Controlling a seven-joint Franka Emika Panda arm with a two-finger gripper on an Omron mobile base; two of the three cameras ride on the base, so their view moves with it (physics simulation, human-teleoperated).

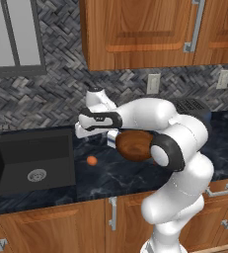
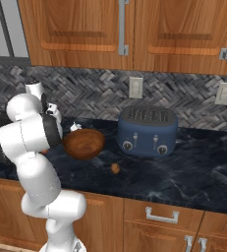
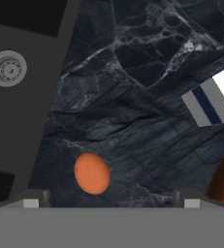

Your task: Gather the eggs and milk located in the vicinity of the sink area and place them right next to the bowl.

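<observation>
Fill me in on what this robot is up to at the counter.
The arm reaches over the dark counter between the sink and the wooden bowl, its gripper hanging with jaws open and holding nothing. One orange-brown egg lies on the counter just below it, beside the sink. The milk carton already lies near the bowl, and another egg sits in front of the bowl, near the blue toaster.

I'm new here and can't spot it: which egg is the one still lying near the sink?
Start at the black sink on the left of the dark marble counter. Just right of its edge, out on the bare stone, lies a small orange egg. It lies apart from the wooden bowl, unlike the browner egg in front of the blue toaster.
</observation>
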